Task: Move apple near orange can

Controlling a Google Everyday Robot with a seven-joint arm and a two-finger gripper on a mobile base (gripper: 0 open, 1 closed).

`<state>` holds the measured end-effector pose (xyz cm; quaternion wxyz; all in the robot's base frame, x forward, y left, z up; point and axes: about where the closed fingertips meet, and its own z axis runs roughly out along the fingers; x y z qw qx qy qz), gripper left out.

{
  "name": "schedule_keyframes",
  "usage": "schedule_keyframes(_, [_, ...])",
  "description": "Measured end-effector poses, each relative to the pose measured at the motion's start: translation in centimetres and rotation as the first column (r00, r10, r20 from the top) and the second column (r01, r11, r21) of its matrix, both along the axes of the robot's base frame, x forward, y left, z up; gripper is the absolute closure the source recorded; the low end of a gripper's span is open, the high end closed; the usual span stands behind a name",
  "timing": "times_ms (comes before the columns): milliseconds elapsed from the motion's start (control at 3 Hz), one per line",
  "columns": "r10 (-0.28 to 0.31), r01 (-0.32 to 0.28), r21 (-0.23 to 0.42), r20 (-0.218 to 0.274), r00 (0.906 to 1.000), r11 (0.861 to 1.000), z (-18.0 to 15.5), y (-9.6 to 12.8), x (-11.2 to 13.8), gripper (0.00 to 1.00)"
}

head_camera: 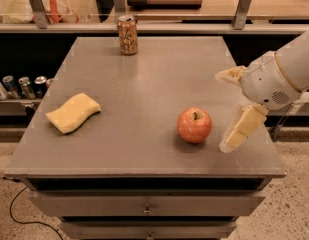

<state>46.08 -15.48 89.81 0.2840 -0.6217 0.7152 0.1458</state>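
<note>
The red-orange apple (194,125) sits on the grey table (144,84), right of centre and near the front. The orange can (127,34) stands upright at the table's far edge, left of centre, well away from the apple. My gripper (235,104) comes in from the right on a white arm and hangs just right of the apple, not touching it. Its two cream fingers are spread apart and hold nothing; the lower finger (241,129) points down toward the table by the apple.
A wavy yellow sponge (73,113) lies on the table's left side. Several silvery cans (21,86) stand in a row on a lower shelf at the left. A railed counter (164,4) runs behind the table. Drawers sit under the tabletop.
</note>
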Motion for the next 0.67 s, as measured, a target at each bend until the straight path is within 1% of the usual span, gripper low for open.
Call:
schedule_keyframes(333, [0.041,-0.041,0.029,-0.012,0.9991,0.999,-1.4,1.2,-0.2,0.00])
schedule_keyframes(667, [0.071,-0.070,0.055,-0.018,0.9973,0.996,-2.4,2.3,0.1,0.00])
